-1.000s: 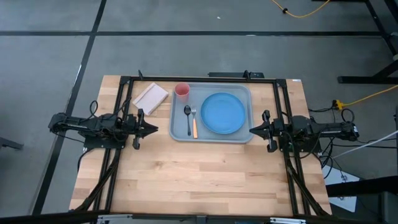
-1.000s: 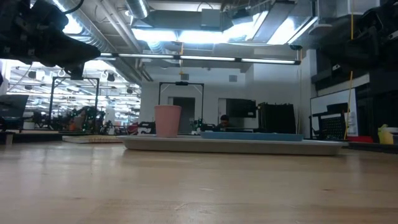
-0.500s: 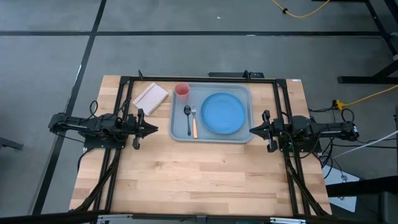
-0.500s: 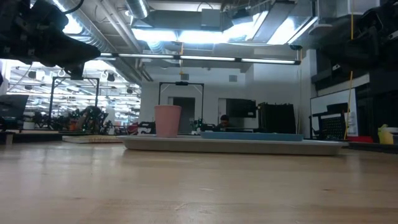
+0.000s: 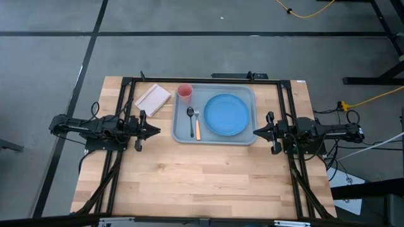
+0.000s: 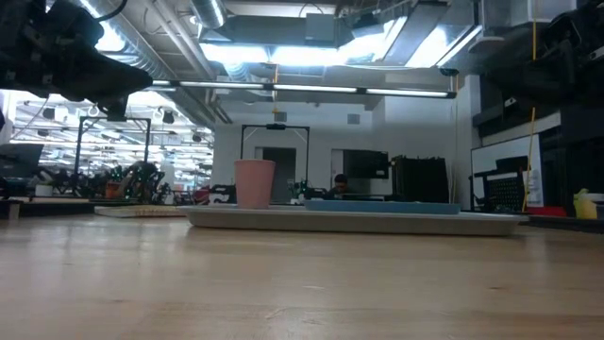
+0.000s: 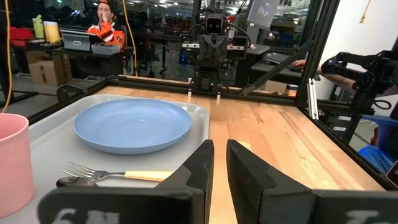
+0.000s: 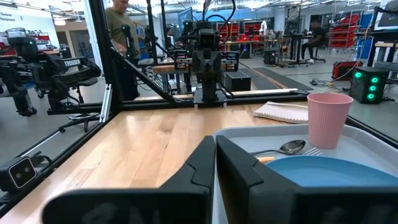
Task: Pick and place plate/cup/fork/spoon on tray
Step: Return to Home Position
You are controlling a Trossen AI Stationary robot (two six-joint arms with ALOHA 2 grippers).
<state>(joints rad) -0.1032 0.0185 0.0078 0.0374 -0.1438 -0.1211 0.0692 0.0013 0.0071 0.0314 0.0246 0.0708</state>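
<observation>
The pale grey-blue tray (image 5: 214,135) lies at the table's far middle. On it rest the bright-blue plate (image 5: 226,114), the pink cup (image 5: 184,92) standing upright at its far left corner, and the dark spoon (image 5: 190,120) and the orange-handled fork (image 5: 197,124) lying side by side left of the plate. My left gripper (image 5: 158,132) is shut and empty, left of the tray. My right gripper (image 5: 255,132) is shut and empty, right of the tray. The left wrist view shows the plate (image 7: 132,124), fork (image 7: 118,175) and cup (image 7: 13,160); the right wrist view shows the cup (image 8: 329,119) and spoon (image 8: 283,148).
A beige rectangular pad (image 5: 153,98) lies left of the tray's far corner. Black frame rails (image 5: 126,107) run along the table's left, right and far sides. Bare wood (image 5: 202,176) spreads toward the near edge. People show in the room beyond the table.
</observation>
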